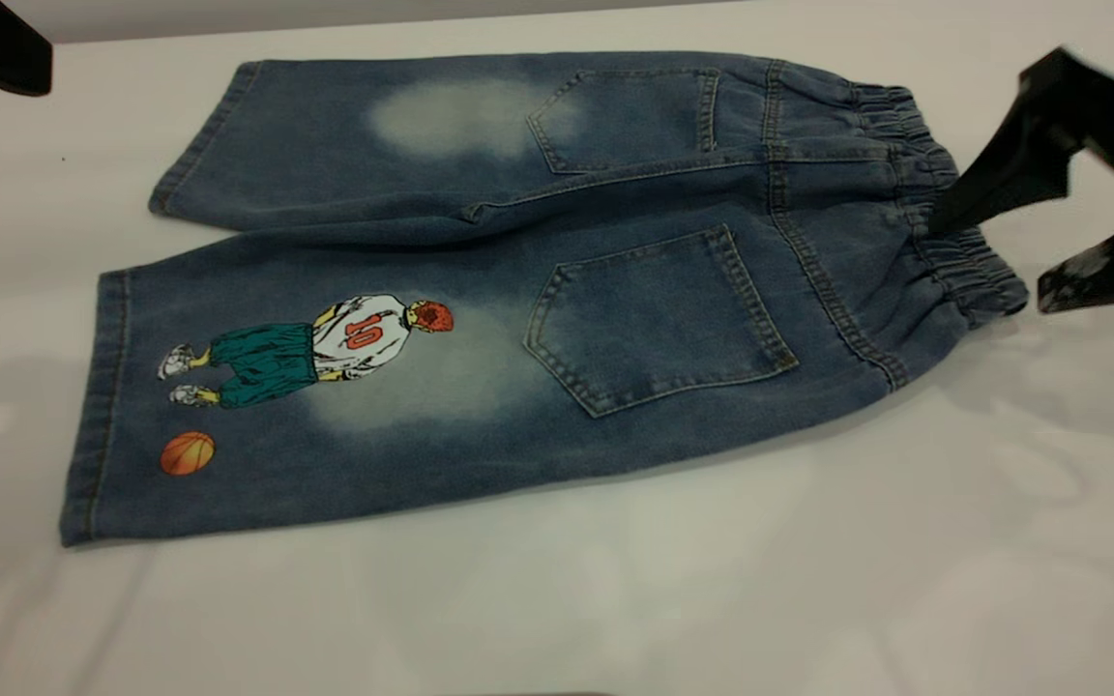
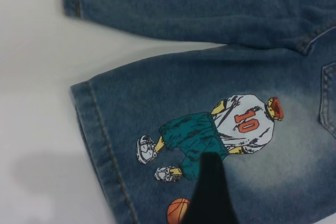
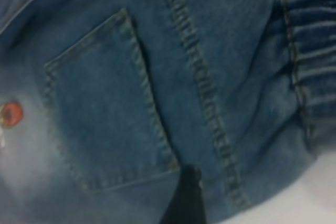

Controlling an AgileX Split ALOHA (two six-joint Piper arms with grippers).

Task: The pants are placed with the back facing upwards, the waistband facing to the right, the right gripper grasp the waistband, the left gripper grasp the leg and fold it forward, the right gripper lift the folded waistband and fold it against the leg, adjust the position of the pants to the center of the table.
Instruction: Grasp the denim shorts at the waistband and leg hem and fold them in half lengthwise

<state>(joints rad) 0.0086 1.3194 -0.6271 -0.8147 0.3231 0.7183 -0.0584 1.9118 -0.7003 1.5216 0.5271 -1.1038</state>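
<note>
The pants (image 1: 538, 290) lie flat on the table (image 1: 712, 599), the right tool (image 1: 987, 256) spread wide at the waistband (image 1: 944, 208).

We see a plain white table (image 1: 615, 599) filling the exterior view, and the only thing lying on it is the pants (image 1: 518, 290), spread flat with the back up. Their waistband (image 1: 944, 213) points to the view's right, and the two legs run toward the left. The leg (image 1: 257, 406) with the printed player and the orange ball lies nearer the camera; the plain leg with the pale patch lies beyond it, the two parted at the hems by a gap that narrows toward the crotch. Bare white surface shows on every side of the denim, widest in front.
</note>
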